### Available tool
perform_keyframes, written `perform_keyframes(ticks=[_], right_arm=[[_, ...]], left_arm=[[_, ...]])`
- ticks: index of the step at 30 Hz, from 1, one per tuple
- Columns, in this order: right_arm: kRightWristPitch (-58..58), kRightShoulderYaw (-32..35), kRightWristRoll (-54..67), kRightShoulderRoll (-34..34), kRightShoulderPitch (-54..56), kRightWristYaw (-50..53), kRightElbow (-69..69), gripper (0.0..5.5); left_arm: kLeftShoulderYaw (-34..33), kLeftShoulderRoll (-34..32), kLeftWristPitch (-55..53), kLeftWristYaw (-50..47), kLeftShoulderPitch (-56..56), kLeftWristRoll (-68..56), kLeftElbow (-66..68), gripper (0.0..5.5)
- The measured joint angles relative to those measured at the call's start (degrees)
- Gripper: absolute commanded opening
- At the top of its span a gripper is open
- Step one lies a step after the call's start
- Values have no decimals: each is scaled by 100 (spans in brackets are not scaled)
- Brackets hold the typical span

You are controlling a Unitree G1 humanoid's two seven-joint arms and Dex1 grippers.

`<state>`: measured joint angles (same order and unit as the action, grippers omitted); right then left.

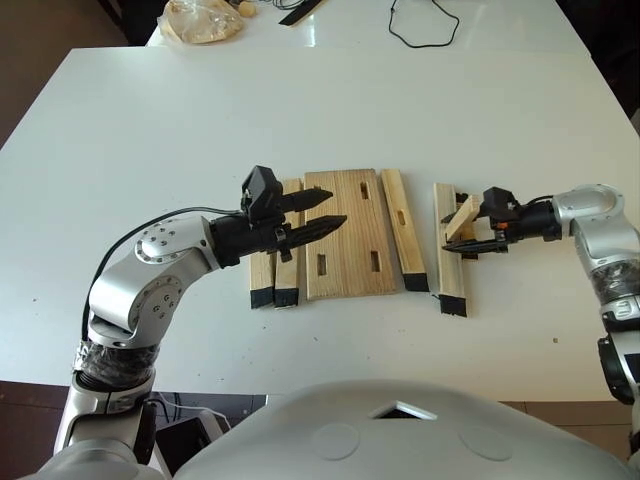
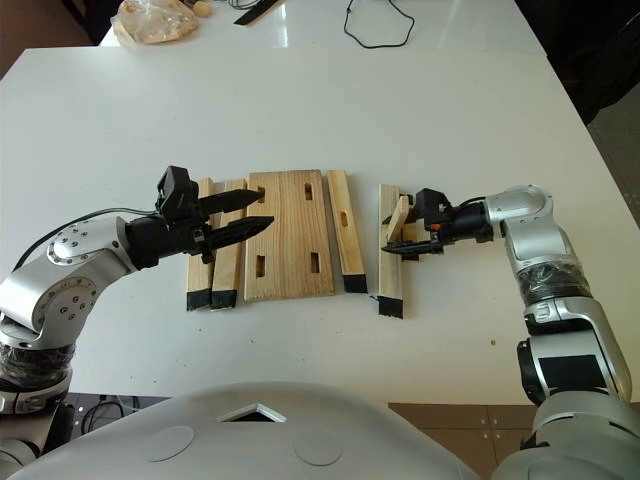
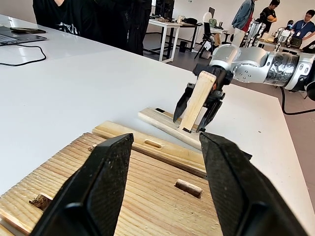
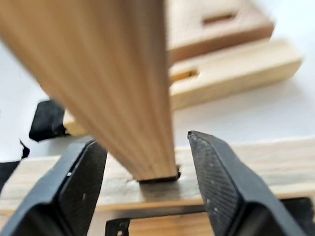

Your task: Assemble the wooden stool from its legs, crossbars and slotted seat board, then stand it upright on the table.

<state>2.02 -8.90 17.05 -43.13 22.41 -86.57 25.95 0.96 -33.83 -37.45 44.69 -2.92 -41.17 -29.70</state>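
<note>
Seat board (image 1: 345,235) lies flat mid-table (image 1: 150,120), a leg (image 1: 404,228) just beside it. The slotted leg (image 1: 450,275) lies farther right. A crossbar (image 1: 462,217) stands in its slot, tilted.

Right end effector (image 1: 455,238): fingers spread, straddling the crossbar's foot. Left end effector (image 1: 336,207): spread, holding nothing, over the seat board's left edge.

Risk: the tenon looks only partly seated. Nothing pins the leg, so a push along the tilt could jam the joint or skid the leg. Left unsupported, the crossbar may topple out.

Right wrist view shows the foot inside the slot with gaps to both fingers. Head views show the tilt and layout instead.
</note>
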Motion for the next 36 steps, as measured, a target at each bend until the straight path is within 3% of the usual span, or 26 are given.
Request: perform_keyframes(ticks=[8,13,22,29,32,36], right_arm=[[1815,1049,1502,-316,-88,255,-2236,289],[2596,1233,2227,75,-15,1104,-3340,289],[3039,1407,2619,402,292,1834,-3521,289],[3620,2063,3504,751,1095,2690,-3338,289],[3262,1845,3112,685,820,2468,-3345,289],[1963,846,1725,728,-275,1939,-2227,289]], left_arm=[[-9,6,57,-2,136,32,-31,250],[20,41,74,-23,120,58,-29,250],[45,66,106,-99,127,92,9,250],[84,130,193,-147,157,159,14,250],[84,129,201,-147,175,160,23,250],[110,158,241,-148,194,203,55,250]])
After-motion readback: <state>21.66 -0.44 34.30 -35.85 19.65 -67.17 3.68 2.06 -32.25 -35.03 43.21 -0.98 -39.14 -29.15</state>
